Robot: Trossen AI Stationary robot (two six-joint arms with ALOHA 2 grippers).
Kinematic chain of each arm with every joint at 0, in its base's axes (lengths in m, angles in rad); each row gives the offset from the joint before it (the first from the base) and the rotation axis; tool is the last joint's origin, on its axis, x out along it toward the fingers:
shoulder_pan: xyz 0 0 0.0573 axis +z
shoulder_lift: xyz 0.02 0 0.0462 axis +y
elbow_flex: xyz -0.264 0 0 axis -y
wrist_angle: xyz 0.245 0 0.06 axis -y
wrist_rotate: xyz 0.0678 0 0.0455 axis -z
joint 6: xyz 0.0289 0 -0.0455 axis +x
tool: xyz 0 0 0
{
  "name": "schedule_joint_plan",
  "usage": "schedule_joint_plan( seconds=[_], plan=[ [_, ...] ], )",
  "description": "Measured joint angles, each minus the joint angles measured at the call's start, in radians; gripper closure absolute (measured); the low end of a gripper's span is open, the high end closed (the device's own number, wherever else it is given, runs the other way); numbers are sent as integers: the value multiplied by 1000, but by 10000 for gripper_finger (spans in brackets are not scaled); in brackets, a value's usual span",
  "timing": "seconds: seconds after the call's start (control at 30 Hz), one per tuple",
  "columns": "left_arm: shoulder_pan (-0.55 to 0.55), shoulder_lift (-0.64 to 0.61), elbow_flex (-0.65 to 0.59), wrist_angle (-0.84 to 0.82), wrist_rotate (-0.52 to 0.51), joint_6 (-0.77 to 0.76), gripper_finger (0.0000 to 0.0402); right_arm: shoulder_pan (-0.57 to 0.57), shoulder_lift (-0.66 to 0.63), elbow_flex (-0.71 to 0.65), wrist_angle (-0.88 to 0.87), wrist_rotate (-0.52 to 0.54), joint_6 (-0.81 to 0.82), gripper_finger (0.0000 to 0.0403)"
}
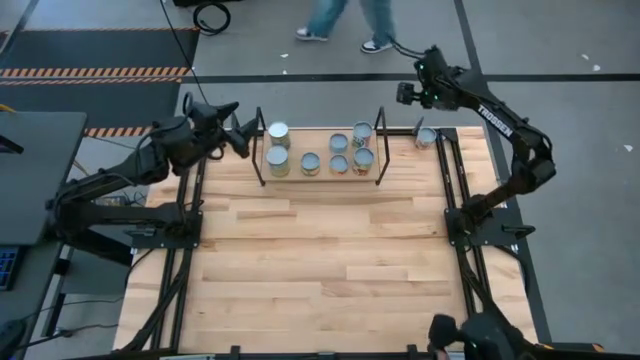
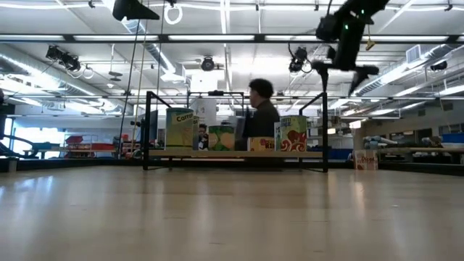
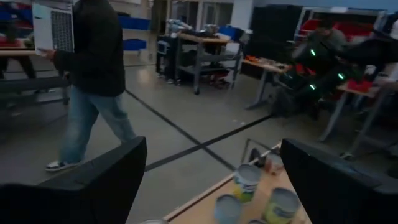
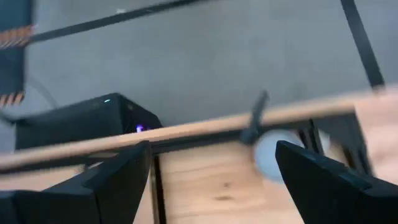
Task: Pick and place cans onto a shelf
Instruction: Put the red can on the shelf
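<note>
Nearly done | seven cans (image 1: 311, 163) stand on the shelf (image 1: 262, 150) | one can (image 1: 427, 136) left at table's far right corner | right gripper (image 1: 408, 94) open, empty, above it | left gripper (image 1: 243, 136) open beside shelf's left end

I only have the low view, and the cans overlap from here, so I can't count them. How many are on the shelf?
Observer: Seven cans stand on the shelf, seen from above.
Operator: And the one off to the side?
Observer: That lone can is on the table, just outside the shelf's right end, by the far right corner.
Operator: Which arm is the one up high?
Observer: The right gripper, open, above the table's far edge close to the lone can.
Operator: The other arm?
Observer: The left gripper is open at the shelf's left end, holding nothing.
</note>
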Motion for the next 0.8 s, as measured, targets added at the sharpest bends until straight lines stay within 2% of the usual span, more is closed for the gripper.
schedule_joint_plan(
  seconds=[0.2, 0.27, 0.37, 0.6, 0.8],
  plan=[
    [81, -2, 0, -46, 44, 16, 26, -50, 1, -172, 47, 6, 262, 50],
    [95, -6, 0, -67, 54, 54, 26, -52, 4, -207, 81, 49, 297, 50],
    [107, -7, 0, -62, 54, 99, 26, -46, 12, -214, 99, 80, 448, 50],
    [154, -5, 0, 6, 50, 154, 26, -31, 104, -219, 92, 104, 674, 50],
    [212, 10, 0, 75, 50, 159, 26, -1, 188, -220, 7, 168, 931, 50]
  ],
)
